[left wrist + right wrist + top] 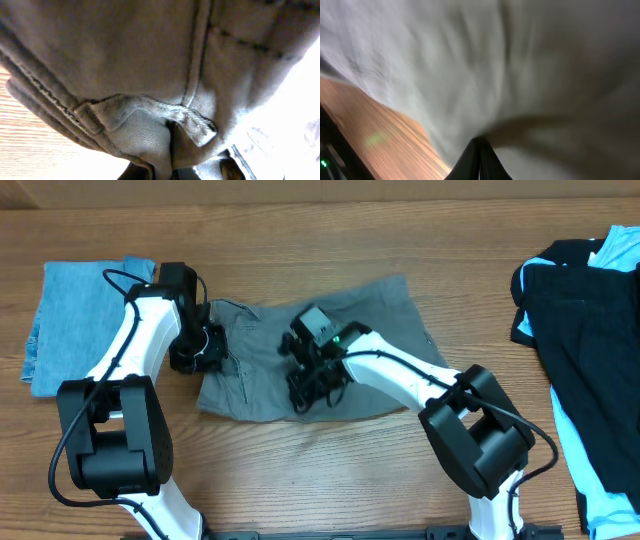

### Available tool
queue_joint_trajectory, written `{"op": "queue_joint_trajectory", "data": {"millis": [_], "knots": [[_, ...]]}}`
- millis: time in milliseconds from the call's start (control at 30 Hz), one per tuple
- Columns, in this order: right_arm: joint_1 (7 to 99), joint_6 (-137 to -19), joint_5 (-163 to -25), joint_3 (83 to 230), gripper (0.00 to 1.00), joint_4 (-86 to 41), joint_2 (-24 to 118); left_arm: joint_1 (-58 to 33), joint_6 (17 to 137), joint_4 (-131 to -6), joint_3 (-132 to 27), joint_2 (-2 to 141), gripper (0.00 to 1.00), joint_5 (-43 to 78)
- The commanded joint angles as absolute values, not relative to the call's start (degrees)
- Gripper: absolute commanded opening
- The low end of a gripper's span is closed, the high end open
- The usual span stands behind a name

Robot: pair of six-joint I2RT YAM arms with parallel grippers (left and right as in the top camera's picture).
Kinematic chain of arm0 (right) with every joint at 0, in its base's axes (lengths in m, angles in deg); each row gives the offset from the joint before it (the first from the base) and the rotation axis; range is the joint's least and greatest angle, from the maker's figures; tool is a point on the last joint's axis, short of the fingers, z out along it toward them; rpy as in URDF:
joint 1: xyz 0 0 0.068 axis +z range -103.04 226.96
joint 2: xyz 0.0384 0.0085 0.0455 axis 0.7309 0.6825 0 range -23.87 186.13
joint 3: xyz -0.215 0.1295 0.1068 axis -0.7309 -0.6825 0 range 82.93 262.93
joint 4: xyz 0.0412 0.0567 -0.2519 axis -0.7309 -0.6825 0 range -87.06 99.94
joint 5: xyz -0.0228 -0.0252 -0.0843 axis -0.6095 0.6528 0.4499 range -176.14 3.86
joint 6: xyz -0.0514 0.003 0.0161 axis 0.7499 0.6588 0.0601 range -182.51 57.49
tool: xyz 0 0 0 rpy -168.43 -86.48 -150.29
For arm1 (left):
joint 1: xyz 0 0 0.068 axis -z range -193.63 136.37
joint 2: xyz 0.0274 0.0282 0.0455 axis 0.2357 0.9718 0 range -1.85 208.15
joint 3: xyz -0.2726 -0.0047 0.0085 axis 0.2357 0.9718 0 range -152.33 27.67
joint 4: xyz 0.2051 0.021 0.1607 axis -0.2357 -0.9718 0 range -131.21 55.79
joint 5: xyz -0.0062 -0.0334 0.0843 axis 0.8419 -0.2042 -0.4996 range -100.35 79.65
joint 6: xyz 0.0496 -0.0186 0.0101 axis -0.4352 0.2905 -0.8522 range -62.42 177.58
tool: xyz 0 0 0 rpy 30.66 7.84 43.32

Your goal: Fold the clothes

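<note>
At the near edge of the wooden table (320,470) we see the two arm bases (110,435), left and right, with bare wood-grain boards between them running left to right. The boards look warm brown and matt, and the same grain shows under the cloth in both wrist views.

Just beyond that bare strip lies the grey garment (380,330), spread flat near the middle of the table, slightly left of centre. The right gripper (308,388) sits on it close to its near edge. In the right wrist view its dark fingers (479,161) are pressed together against the grey cloth with nothing between them, and the fabric there is blurred.

A little farther and to the left, the left gripper (200,348) is at the garment's left edge. Its wrist view is filled with grey weave, a stitched seam and a belt loop (150,107), all gathered down into the jaws, which are clamped on the cloth.

On the right, a light blue garment (590,470) reaches from near to far with a black garment (575,310) lying on top of it. At the far left rests a denim-blue garment (75,310), folded flat and apart from the grey one.

Along the far edge runs a pale strip (300,190); we cannot tell what it is.
</note>
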State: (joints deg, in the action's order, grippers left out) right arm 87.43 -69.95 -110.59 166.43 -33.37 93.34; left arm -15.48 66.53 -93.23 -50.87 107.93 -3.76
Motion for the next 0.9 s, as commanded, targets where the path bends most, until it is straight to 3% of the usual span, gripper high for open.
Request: {"op": "queue_joint_trajectory", "data": {"millis": [0, 167, 500, 867], "knots": [[86.95, -69.84, -103.07, 171.29, 0.04, -33.24, 88.20, -14.98, 65.24, -93.78, -52.38, 106.81, 0.06, -6.08], [86.95, -69.79, -102.63, 167.46, 0.04, -32.65, 89.43, -15.00, 65.26, -93.82, -52.38, 106.81, 0.07, -6.10], [86.95, -69.79, -98.61, 159.88, 0.04, -18.88, 98.61, -15.00, 64.54, -93.98, -52.38, 106.81, 0.06, -6.58], [84.39, -69.82, -98.54, 167.92, 0.04, -24.87, 91.40, -15.00, 64.39, -94.07, -52.38, 106.81, 0.07, -6.56]]}}
